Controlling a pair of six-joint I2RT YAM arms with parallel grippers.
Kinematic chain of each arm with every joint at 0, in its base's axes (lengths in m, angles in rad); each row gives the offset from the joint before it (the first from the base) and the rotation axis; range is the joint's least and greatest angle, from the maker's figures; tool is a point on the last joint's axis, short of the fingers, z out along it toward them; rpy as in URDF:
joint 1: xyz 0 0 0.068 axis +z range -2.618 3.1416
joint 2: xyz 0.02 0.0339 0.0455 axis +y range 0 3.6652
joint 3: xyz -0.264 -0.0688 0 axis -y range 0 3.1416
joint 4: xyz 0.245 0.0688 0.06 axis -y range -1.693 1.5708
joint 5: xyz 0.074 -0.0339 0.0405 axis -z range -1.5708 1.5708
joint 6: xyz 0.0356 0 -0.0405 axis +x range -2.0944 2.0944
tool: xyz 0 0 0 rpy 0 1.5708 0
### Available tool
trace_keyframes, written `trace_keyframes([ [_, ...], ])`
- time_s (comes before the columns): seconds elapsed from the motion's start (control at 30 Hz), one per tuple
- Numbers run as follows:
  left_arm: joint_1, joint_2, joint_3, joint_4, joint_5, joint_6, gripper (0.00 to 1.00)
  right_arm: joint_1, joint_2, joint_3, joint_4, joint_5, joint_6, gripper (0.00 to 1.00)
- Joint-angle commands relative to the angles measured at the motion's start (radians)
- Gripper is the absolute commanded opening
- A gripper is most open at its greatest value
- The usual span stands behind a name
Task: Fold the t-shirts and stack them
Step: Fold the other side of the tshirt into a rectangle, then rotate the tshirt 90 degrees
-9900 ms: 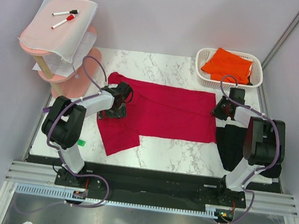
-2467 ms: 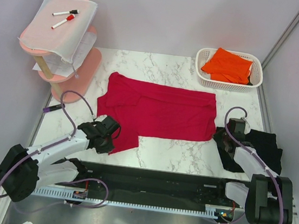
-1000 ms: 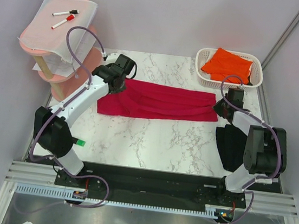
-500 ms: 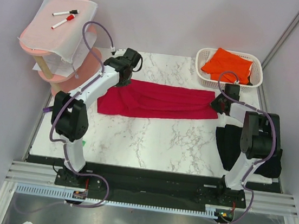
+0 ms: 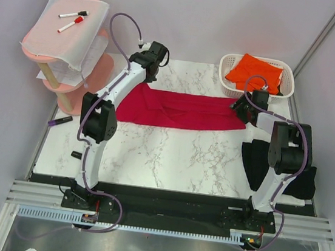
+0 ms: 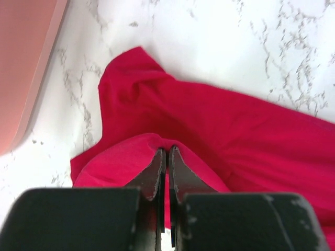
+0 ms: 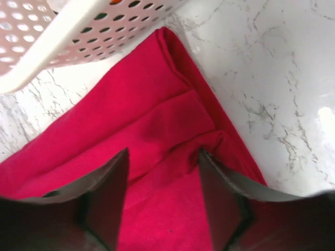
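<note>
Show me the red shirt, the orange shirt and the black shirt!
red shirt (image 5: 187,111), top view, middle of the folded cloth
orange shirt (image 5: 256,72), top view, its middle
black shirt (image 5: 253,162), top view, its left part

the top view looks down from above and behind the arms (image 5: 97,129), far enough to hold the whole table (image 5: 170,156). both wrist views look down from close by at the red shirt (image 6: 235,120): left its sleeve end, right its corner beside the basket (image 7: 63,36).
</note>
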Motion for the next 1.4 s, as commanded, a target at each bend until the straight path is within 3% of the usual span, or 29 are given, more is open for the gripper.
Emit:
trace_keyframes([
  [0.0,0.008,0.087,0.131,-0.034,0.015,0.079,0.21,-0.009,0.036,0.008,-0.006,-0.002,-0.011,0.75],
  [0.03,0.010,0.101,0.148,-0.043,0.017,0.075,0.58,-0.009,0.033,0.008,-0.005,-0.004,-0.014,0.77],
  [0.13,0.019,0.113,0.175,-0.089,0.006,0.026,0.92,-0.009,0.005,-0.004,0.012,0.001,-0.027,0.98],
  [0.47,-0.003,-0.084,-0.047,-0.069,0.002,-0.020,0.96,-0.018,-0.033,-0.041,0.145,-0.055,0.042,0.98],
  [0.67,-0.090,-0.176,-0.231,-0.019,-0.038,-0.023,0.96,-0.012,-0.183,-0.159,0.294,-0.055,0.033,0.98],
  [0.77,-0.128,-0.216,-0.311,0.009,-0.029,-0.036,0.96,0.037,-0.205,-0.075,0.157,-0.029,-0.118,0.98],
  [0.93,-0.153,-0.233,-0.416,0.048,0.035,-0.066,0.95,0.172,-0.082,0.240,-0.193,-0.010,-0.359,0.98],
  [1.07,-0.153,-0.229,-0.482,0.067,0.055,-0.080,0.95,0.244,0.063,0.457,-0.338,-0.018,-0.407,0.98],
  [1.37,-0.152,-0.198,-0.522,0.098,0.104,-0.091,0.96,0.299,0.304,0.674,-0.486,-0.067,-0.430,0.97],
])
